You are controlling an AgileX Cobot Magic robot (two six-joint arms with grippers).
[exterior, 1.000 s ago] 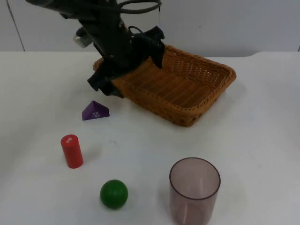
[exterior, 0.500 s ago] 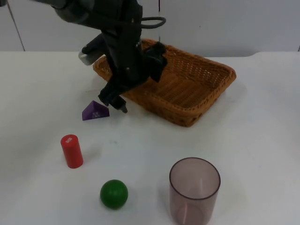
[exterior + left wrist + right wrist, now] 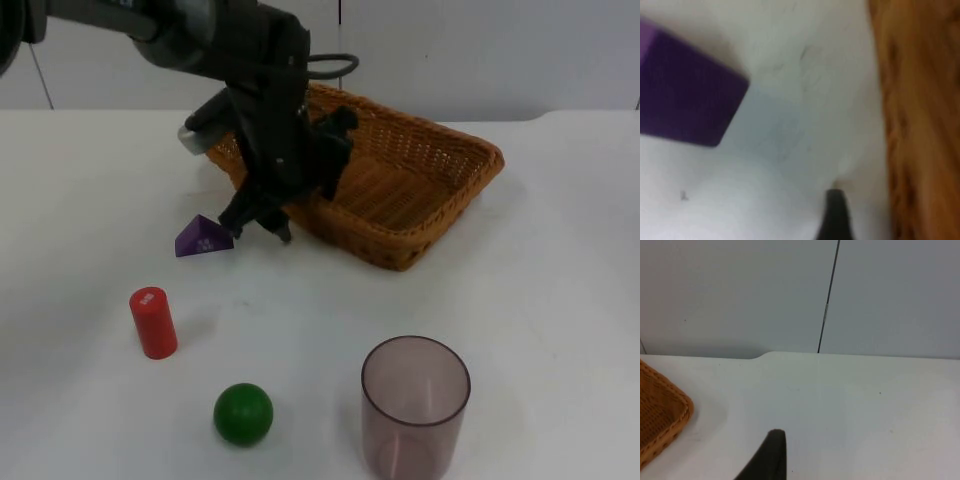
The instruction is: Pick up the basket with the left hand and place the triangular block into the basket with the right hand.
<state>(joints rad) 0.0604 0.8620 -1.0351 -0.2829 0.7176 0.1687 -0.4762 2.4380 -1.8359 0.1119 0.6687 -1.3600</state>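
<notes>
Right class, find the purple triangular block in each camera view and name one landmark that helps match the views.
Top view: purple triangular block on the table, beside the left gripper.
Left wrist view: the block, apart from the basket.
Right wrist view: not in it.
Shared landmark: the wicker basket.

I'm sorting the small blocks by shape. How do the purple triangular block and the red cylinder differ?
The triangular block is purple and wedge-shaped, lying low on a flat face; the red cylinder is round and stands upright, taller. The triangular block sits next to the left hand and close to the basket; the red cylinder stands farther away, nearer the green ball. Both rest on the white table, and each carries a small pale marking.
</notes>
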